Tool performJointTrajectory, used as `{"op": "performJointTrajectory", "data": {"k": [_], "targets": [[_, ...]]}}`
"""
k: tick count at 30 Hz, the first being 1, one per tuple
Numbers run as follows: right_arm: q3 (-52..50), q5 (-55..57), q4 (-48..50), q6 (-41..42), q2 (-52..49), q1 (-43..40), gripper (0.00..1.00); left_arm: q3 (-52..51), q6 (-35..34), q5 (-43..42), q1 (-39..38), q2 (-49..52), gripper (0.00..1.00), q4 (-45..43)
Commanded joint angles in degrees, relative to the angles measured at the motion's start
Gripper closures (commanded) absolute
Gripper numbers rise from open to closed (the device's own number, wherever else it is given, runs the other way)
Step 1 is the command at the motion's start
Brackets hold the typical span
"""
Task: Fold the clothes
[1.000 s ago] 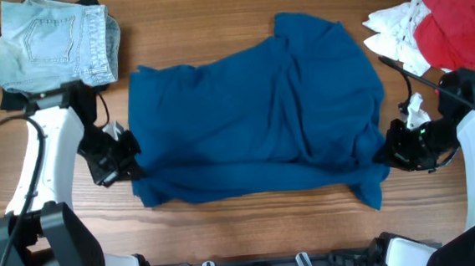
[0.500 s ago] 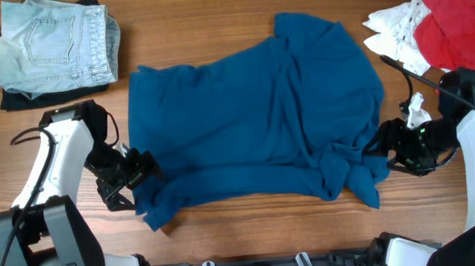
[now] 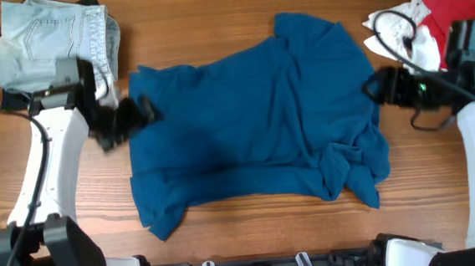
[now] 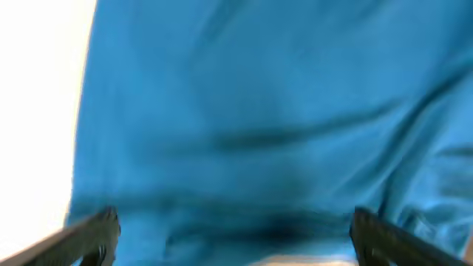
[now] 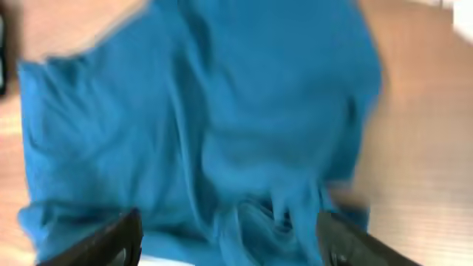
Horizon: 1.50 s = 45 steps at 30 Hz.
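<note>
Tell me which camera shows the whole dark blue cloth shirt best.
Overhead: the dark blue cloth shirt lies fully in frame on the wooden table. Both wrist views give only blurred, partial stretches of its fabric.

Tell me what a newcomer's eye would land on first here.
The big dark blue shirt lies spread and rumpled across the middle of the wooden table. The left gripper and right gripper hang open at its left and right edges, holding nothing. Folded jeans sit far left, a red-and-white cloth heap far right.
</note>
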<state>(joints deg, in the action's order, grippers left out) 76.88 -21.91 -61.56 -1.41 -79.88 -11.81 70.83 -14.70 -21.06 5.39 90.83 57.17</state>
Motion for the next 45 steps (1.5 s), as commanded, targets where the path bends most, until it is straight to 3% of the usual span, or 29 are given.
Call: {"op": "performJointTrajectory", "data": {"k": [1, 4, 14, 24, 34, 40, 45], "targets": [[1.3, 5.3, 9.2, -1.6, -3.9, 5.0, 0.24, 2.2, 3.6, 2.1, -4.2, -1.1, 0.0, -11.2], [1.3, 5.8, 21.2, -1.6, -9.6, 6.0, 0.25, 2.2, 4.1, 9.5, -6.9, 1.6, 0.0, -21.6], [1.3, 6.8, 45.2, -5.4, -23.1, 6.0, 0.3, 2.2, 8.3, 18.6, -7.4, 14.0, 0.01, -39.8], [1.3, 6.9, 54.7, -7.6, -30.5, 6.0, 0.33, 2.2, 8.3, 18.6, -6.7, 19.6, 0.03, -47.1], [1.3, 7.8, 61.4, -9.0, -35.0, 6.1, 0.38, 2.2, 8.3, 19.1, -6.7, 25.5, 0.16, -53.6], [1.3, 8.0, 64.9, -8.9, -37.7, 6.1, 0.39, 2.2, 8.2, 21.0, -6.7, 29.1, 0.18, -59.0], [1.3, 8.0, 65.8, -8.5, -39.3, 6.2, 0.38, 2.2, 8.1, 21.0, -6.7, 30.9, 0.2, -57.2]]}}
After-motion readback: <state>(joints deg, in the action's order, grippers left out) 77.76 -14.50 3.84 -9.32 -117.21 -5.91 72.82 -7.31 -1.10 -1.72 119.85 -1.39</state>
